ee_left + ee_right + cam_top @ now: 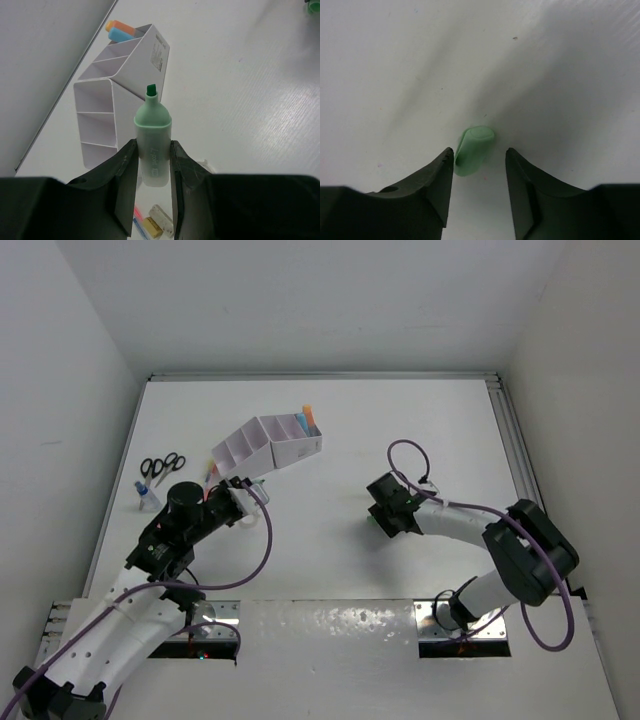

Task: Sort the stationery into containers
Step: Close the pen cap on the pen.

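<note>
My left gripper (152, 150) is shut on a pale green highlighter (152, 125), uncapped, tip pointing forward. It is held above the table just short of the lilac-white organiser (110, 100), which stands upright with its compartments open upward. Orange and blue pieces (120, 31) stick out of its far compartment. From above, the left gripper (238, 498) is just below the organiser (270, 445). My right gripper (479, 151) is open, jaws either side of a green cap (472, 147) lying on the table, nearer the left jaw. The right gripper (385, 508) is at mid-table.
Black-handled scissors (160, 467) and a blue-capped bottle (147, 496) lie at the left edge. Small yellow and white blocks (155, 222) and a pink pen lie on the table under my left gripper. White walls enclose the table.
</note>
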You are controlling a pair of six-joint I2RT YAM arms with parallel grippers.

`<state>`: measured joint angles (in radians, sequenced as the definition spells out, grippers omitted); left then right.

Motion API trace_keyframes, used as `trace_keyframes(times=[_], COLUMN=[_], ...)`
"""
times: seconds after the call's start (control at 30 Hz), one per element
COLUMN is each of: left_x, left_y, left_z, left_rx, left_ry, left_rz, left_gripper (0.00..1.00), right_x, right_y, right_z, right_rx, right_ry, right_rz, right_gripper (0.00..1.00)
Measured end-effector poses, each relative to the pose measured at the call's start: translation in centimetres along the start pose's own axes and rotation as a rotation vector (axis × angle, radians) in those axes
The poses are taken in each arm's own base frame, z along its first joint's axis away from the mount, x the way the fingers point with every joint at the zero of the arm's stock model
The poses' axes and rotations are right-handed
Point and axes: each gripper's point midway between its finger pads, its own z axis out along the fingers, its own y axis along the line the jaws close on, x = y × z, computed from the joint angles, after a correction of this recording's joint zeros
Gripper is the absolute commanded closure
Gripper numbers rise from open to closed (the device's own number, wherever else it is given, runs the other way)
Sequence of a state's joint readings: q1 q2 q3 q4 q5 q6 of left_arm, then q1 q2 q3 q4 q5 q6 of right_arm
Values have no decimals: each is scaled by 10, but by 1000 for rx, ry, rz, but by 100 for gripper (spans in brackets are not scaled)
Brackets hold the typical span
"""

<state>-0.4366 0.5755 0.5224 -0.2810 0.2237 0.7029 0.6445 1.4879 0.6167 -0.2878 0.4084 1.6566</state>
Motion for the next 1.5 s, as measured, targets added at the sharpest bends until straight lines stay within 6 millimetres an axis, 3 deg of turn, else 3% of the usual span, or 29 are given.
trace_keyframes(times=[0.1,0.33,0.47,0.53,0.63,0.7,0.87,0.93,1.0,1.1,1.27,1.5], left_x=[0,0,-1,-5,-19,-36,-75,-85,-92,-101,-107,-109], left_y=[0,0,-1,-5,-12,-18,-30,-30,-28,-23,-16,-12], left_z=[0,0,0,-1,-1,-2,-2,0,3,11,20,20], left_rx=[0,0,7,27,70,118,231,254,265,277,265,240], left_ry=[-1,-1,-6,-18,-63,-115,-232,-246,-237,-203,-161,-155], left_rz=[-4,-4,-10,-34,-102,-173,-384,-459,-535,-642,-766,-839], left_gripper=[100,100,100,100,100,100,100,100,100,100,100,100], right_x=[1,4,2,-3,-15,-24,-33,-25,-13,9,39,42], right_y=[3,7,11,23,66,105,216,244,257,265,267,269], right_z=[3,4,3,-5,-35,-72,-199,-251,-289,-314,-314,-315], right_rx=[0,-12,-45,-113,-327,-511,-968,-1145,-1279,-1398,-1459,-1477], right_ry=[2,16,7,-9,-51,-99,-237,-276,-300,-317,-330,-375], right_rz=[8,23,-64,-160,-294,-378,-534,-576,-610,-668,-786,-832], right_gripper=[67,100,100,100,100,100,100,100,100,100,100,100])
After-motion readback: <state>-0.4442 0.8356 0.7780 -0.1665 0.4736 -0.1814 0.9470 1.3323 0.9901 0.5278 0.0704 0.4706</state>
